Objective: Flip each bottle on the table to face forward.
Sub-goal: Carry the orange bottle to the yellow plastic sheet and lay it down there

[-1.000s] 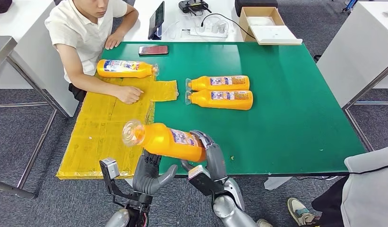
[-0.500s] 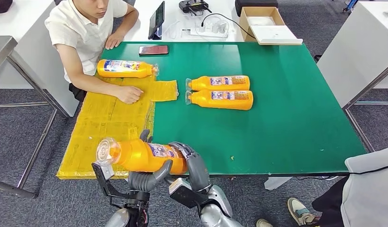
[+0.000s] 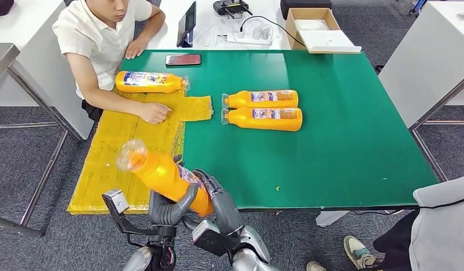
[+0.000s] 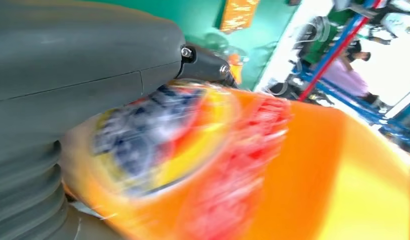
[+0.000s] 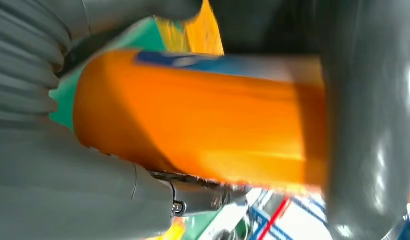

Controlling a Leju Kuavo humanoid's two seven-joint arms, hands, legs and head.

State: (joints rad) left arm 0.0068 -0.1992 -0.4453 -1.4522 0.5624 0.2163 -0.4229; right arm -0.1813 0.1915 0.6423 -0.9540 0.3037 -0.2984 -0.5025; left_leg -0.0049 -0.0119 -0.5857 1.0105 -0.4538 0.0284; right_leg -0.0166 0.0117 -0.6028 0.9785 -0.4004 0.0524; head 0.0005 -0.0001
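Note:
An orange bottle (image 3: pixel 161 172) with a clear cap is held above the table's front edge, tilted with its cap up and to the far left. My left hand (image 3: pixel 170 206) grips it from below, thumb wrapped over the body. My right hand (image 3: pixel 221 204) holds its base end. Close up, the bottle (image 4: pixel 302 170) is blurred beside my left hand (image 4: pixel 68 65), its label facing that camera. The bottle's plain orange side (image 5: pixel 193 130) lies in my right hand (image 5: pixel 53 175). Three more orange bottles lie flat, labels up: one (image 3: pixel 152 82) on the yellow mat, two (image 3: pixel 260 99) (image 3: pixel 263 118) side by side mid-table.
A person sits at the far left with a hand (image 3: pixel 153 113) on the yellow mat (image 3: pixel 122 147). A phone (image 3: pixel 183 59) lies on the green table (image 3: pixel 342 141). A cardboard box (image 3: pixel 317 28) and cables sit behind it. Another person's shoe and clothing (image 3: pixel 438 226) are at the near right.
The held bottle has moved left and down toward the front edge, then tilted cap-up. My left hand has closed around it while my right hand kept its hold.

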